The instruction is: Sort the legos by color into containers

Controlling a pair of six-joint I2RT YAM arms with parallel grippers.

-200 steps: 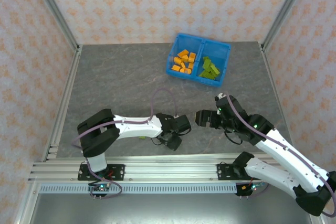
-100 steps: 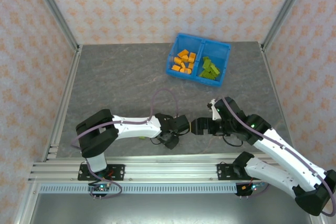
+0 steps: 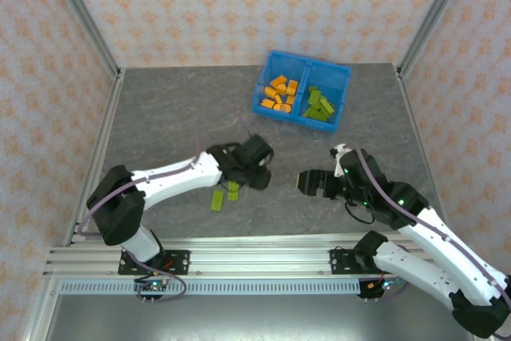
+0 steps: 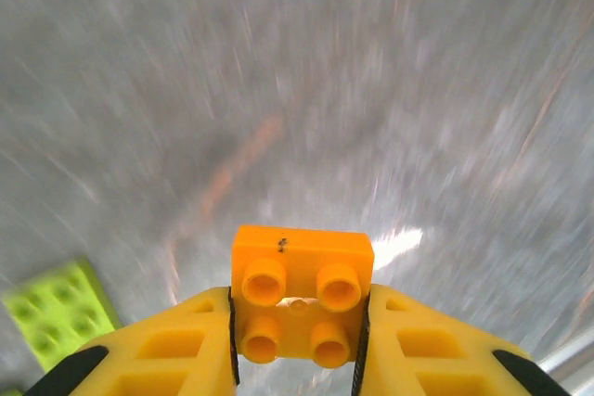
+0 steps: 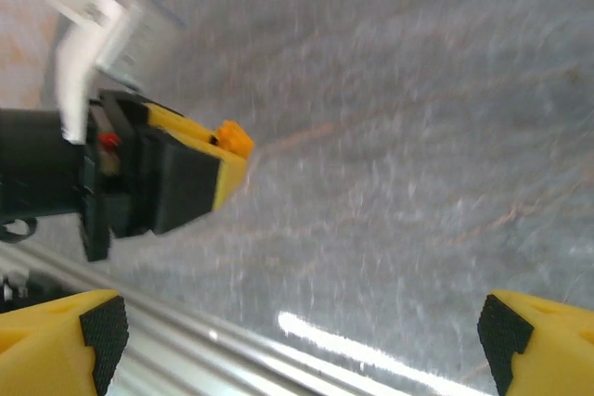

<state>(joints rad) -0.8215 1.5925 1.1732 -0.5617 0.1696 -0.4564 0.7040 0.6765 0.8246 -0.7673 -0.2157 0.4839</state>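
The grey counter (image 3: 176,109) fills the floor of the walled cell. The left arm (image 3: 172,181) reaches from its near-left base towards the middle. The right arm (image 3: 415,221) bends in from the near right, and its wrist points left at the other arm.

The blue bin (image 3: 310,59) sits at the far side, right of centre, well apart from both arms. Its left compartment holds the orange legos (image 3: 279,93) and its right compartment holds the green legos (image 3: 318,105).

The left fingers (image 4: 200,340) are closed narrow on an orange brick (image 4: 299,294). They clamp its two sides, with its four studs facing the wrist camera. The right wrist view shows the brick poking out from the tip of those fingers. The counter behind it is blurred.

The right fingers (image 5: 56,345) stand wide apart and hold nothing. They are near the left fingers, just to their right.

Two green bricks (image 3: 217,200) lie flat on the counter, just on the near side of the left wrist and close together. The left wrist view shows one of them, a studded plate, at its lower left.
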